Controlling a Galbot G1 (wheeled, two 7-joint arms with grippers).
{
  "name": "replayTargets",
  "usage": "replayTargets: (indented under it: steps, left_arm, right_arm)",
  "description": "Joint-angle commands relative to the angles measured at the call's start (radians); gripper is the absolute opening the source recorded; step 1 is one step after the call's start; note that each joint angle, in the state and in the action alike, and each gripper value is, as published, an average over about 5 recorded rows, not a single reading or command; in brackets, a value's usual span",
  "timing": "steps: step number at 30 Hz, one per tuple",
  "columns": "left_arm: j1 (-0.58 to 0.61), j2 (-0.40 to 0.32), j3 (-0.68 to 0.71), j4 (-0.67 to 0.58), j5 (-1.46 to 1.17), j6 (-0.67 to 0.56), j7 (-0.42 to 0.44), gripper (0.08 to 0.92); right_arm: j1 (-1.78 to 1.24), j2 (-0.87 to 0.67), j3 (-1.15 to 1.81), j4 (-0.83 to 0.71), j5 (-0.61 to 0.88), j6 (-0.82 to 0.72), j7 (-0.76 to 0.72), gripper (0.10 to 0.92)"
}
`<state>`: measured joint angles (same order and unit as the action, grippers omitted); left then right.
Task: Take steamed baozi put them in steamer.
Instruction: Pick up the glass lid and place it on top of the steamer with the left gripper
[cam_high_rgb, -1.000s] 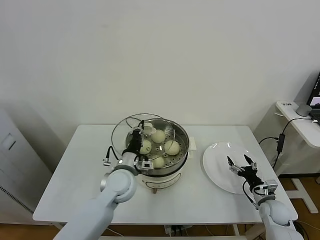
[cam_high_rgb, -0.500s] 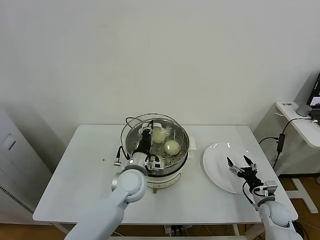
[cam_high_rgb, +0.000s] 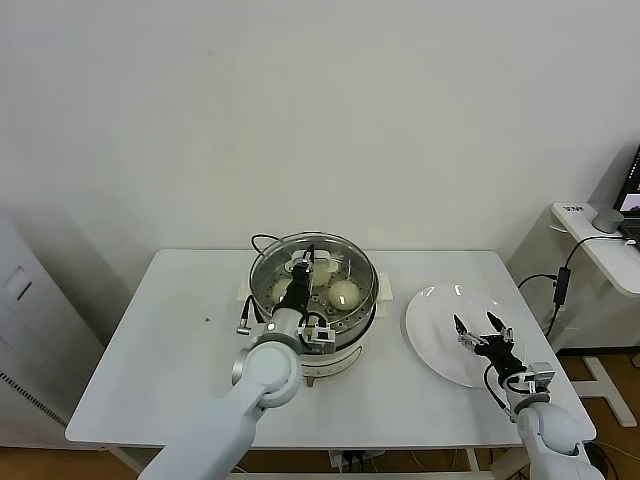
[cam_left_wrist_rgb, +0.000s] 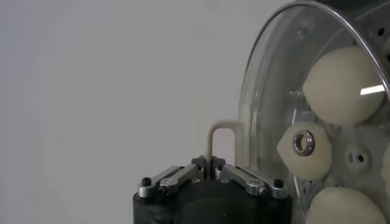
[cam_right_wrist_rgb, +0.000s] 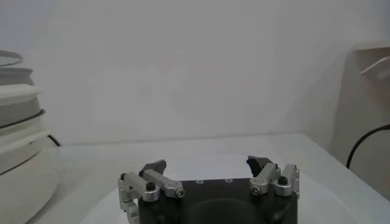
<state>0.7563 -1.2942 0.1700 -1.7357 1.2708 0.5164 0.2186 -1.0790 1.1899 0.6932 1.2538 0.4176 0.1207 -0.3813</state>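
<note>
The steamer, a steel basket on a cream pot body, stands mid-table. Several pale baozi lie in it; one shows clearly, and through the glass in the left wrist view. My left gripper is shut on the white handle of the round glass lid, holding the lid over the steamer's top; the handle sits pinched between its fingertips. My right gripper is open and empty just above the white plate; its fingers stand wide apart in its wrist view.
The plate holds nothing. A black cord runs behind the steamer. The pot's side shows at the edge of the right wrist view. A side desk with a cable stands past the table's right edge.
My left gripper has carried the glass lid to the right and down, from beside the steamer's left rim to over its top. The right arm has not moved.
</note>
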Motion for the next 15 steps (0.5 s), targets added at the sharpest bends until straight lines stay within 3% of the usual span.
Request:
replayTargets:
  steps: [1, 15]
  left_arm:
    - [0.006, -0.009, 0.004, 0.006, 0.005, -0.003, -0.002, 0.112]
    - [0.014, -0.016, 0.004, 0.024, 0.008, -0.008, -0.015, 0.112]
  right_arm:
    - [0.000, 0.002, 0.002, -0.006, -0.001, 0.001, -0.002, 0.823]
    - [-0.002, -0.001, 0.006, -0.008, -0.001, 0.002, -0.005, 0.823]
